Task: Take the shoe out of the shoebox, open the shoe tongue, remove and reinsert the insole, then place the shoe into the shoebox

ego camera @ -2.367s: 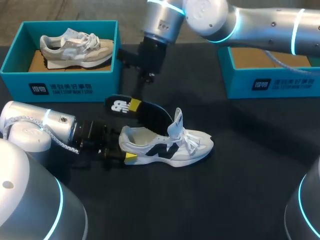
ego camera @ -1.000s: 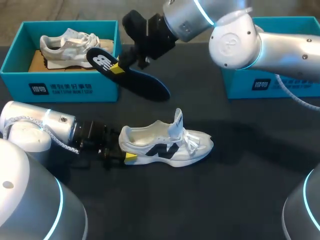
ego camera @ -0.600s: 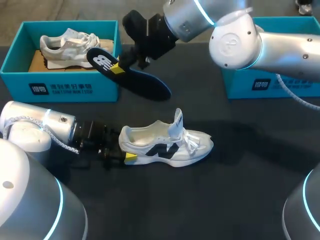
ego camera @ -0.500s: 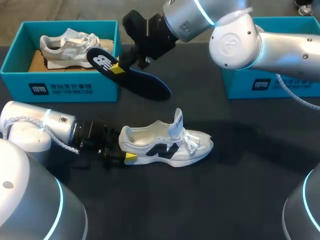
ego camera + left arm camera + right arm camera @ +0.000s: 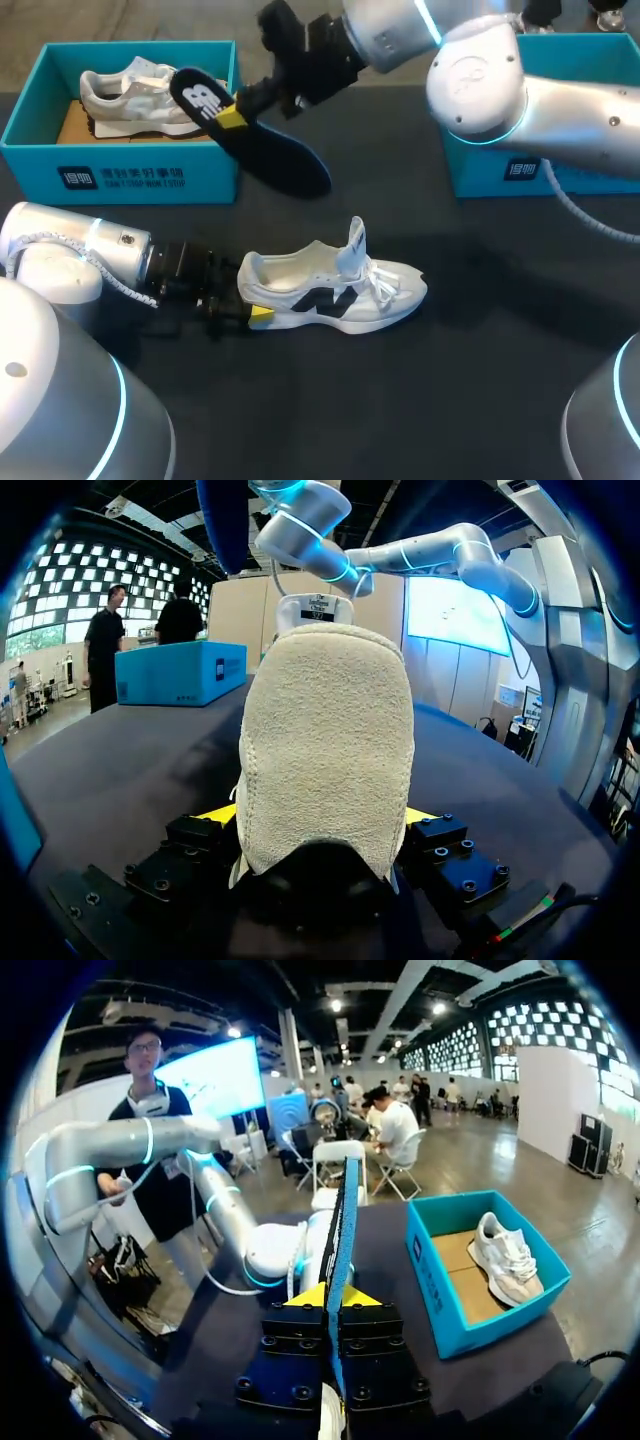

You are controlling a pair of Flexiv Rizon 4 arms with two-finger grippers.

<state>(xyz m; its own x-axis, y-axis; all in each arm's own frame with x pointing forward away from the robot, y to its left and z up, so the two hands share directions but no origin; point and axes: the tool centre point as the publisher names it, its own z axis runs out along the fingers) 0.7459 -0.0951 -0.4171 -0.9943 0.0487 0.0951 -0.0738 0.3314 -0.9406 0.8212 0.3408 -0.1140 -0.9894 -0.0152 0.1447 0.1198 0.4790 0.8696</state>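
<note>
Because the wide black table [image 5: 450, 400] is crossed by the long silver right arm [image 5: 540, 90], which extends from the right side to a little left of the upper middle, the first danger lies in this length: a small error at the wrist becomes large at the end of what it carries. The silver left arm [image 5: 70, 260] lies low at the near left.

The left teal cardboard shoebox [image 5: 120, 170] holds a grey and beige sneaker [image 5: 150, 95]. The right teal shoebox [image 5: 560, 165] is partly hidden behind the arm.

The white sneaker with dark side marks [image 5: 335, 290] stands on the table near the middle, outside both boxes, with its toe to the right. The left gripper [image 5: 255, 315] has its fingers closed on the heel from two sides. Nothing else steadies the sneaker, so I think a push from above may turn it around that grip or tip it.

The dark blue foam insole [image 5: 285, 170] hangs in the air beside the left shoebox, above and apart from the white sneaker. The right gripper [image 5: 232, 117] pinches it near the heel end, with the fingers almost together on the thin foam. The long toe part is free, so it may bend, slip in the pinch, or knock the box wall.

The white tongue [image 5: 355, 245] stands upright. The insole toe may catch on it or on the laces instead of sliding under.
</note>
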